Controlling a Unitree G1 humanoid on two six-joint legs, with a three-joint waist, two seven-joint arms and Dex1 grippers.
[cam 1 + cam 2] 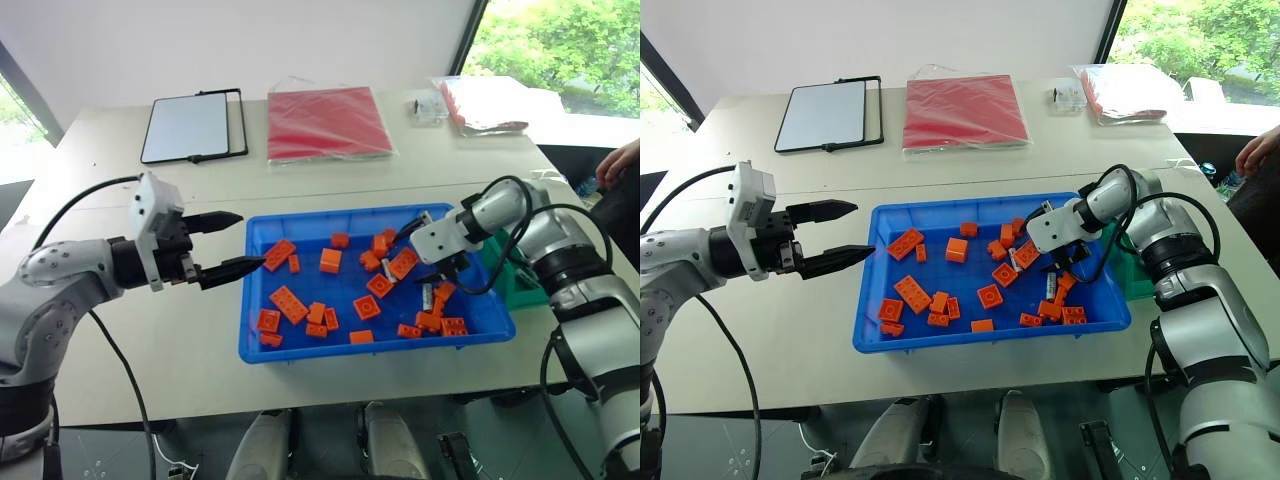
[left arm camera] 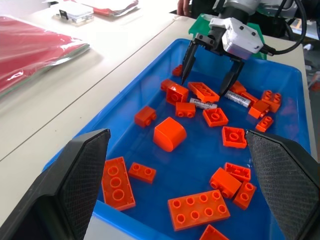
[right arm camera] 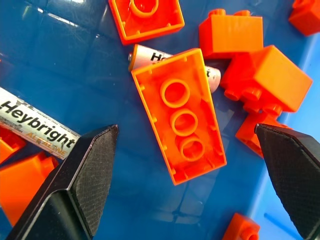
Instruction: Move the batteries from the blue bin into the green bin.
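**Right tool poised over batteries in the blue bin**

We see the blue bin (image 1: 300, 352) on the pale surface (image 1: 150, 330), scattered with orange bricks (image 1: 288, 303). The green bin (image 1: 522, 285) sits just beside its right end, mostly hidden behind the right arm.

The right tool (image 2: 207, 75) points down into the right part of the blue bin, fingers spread, gripping nothing. In the left wrist view its two fingertips (image 2: 184, 77) stand astride a cluster of bricks, with two batteries (image 2: 239, 99) lying flat just beyond the tips. One battery (image 2: 202, 104) is partly tucked under a long brick. In the right wrist view, an upside-down orange brick (image 3: 182, 115) lies between the fingers, over one battery (image 3: 145, 54); a second, labelled battery (image 3: 35, 130) lies near the other finger, apart from it.

The left tool (image 1: 232, 243) hovers at the blue bin's left end, roughly level, fingers spread wide, empty; the lower tip reaches over the rim.

At the far side of the surface lie a tablet-like board (image 1: 188, 127), a red packet (image 1: 328, 122) and a clear bag (image 1: 485, 103). A person's hand (image 1: 618, 162) shows at the right edge.
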